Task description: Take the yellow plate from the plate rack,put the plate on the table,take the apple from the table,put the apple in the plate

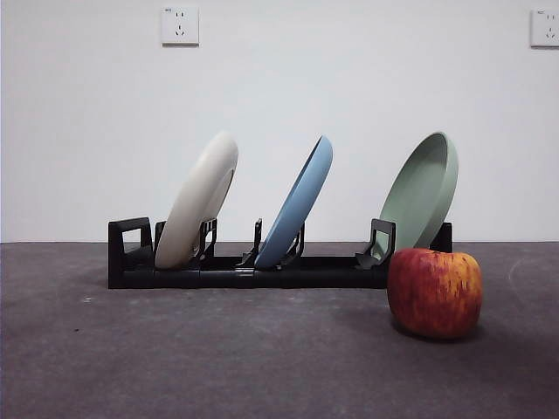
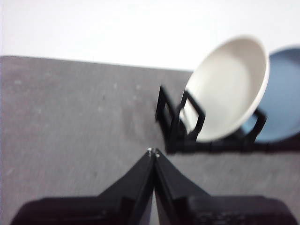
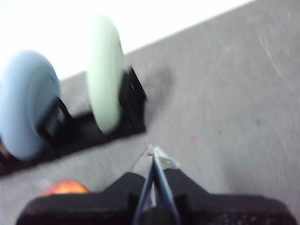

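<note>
The yellow plate (image 1: 198, 201) leans in the left slot of the black plate rack (image 1: 262, 266); the left wrist view shows the plate (image 2: 229, 86) and the rack's handle end (image 2: 180, 117) too. On the table (image 1: 218, 349), in front of the rack's right end, rests the red apple (image 1: 434, 292). My left gripper (image 2: 153, 152) is shut and empty, hovering over bare table short of the rack. The right gripper (image 3: 153, 152) is also shut and empty, with a sliver of the apple (image 3: 63, 187) beside it. Neither arm shows in the front view.
A blue plate (image 1: 301, 201) stands in the rack's middle slot and a sage-green plate (image 1: 424, 192) in the right one. A white wall with two sockets lies behind. Bare table stretches in front of the rack and to its left.
</note>
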Controlling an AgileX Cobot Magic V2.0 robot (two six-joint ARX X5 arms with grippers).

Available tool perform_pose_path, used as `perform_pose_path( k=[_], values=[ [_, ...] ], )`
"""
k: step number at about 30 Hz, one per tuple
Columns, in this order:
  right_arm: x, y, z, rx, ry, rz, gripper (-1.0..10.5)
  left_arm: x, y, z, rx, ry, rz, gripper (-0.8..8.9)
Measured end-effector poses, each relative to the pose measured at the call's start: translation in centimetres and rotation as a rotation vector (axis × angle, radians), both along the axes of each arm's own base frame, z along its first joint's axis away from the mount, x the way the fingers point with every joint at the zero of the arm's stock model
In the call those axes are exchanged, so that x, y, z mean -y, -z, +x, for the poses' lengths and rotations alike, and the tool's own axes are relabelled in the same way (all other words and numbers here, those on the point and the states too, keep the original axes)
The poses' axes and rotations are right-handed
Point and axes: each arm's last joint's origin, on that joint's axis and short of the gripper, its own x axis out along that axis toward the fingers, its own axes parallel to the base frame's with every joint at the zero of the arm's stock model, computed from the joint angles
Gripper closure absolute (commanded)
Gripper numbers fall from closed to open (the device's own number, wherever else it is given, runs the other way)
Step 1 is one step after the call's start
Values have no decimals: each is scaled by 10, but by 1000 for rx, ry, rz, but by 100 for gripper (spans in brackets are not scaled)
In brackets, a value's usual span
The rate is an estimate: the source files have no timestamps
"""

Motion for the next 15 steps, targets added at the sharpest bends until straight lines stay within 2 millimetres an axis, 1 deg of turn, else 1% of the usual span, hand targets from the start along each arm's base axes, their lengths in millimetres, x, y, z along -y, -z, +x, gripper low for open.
perform_pose_path(
  k=[3,7,11,15],
  values=[
    [0,-35,0,38,1,8,958,0,-32,0,30,-2,-29,820],
    [-1,-87,9,37,-4,-17,957,1,-74,13,7,13,-34,820],
    [-3,-120,22,1,-58,-72,957,3,-105,29,-14,81,-40,820],
    [-7,-145,38,-73,-140,-111,957,7,-130,52,-53,184,-53,820]
  ],
)
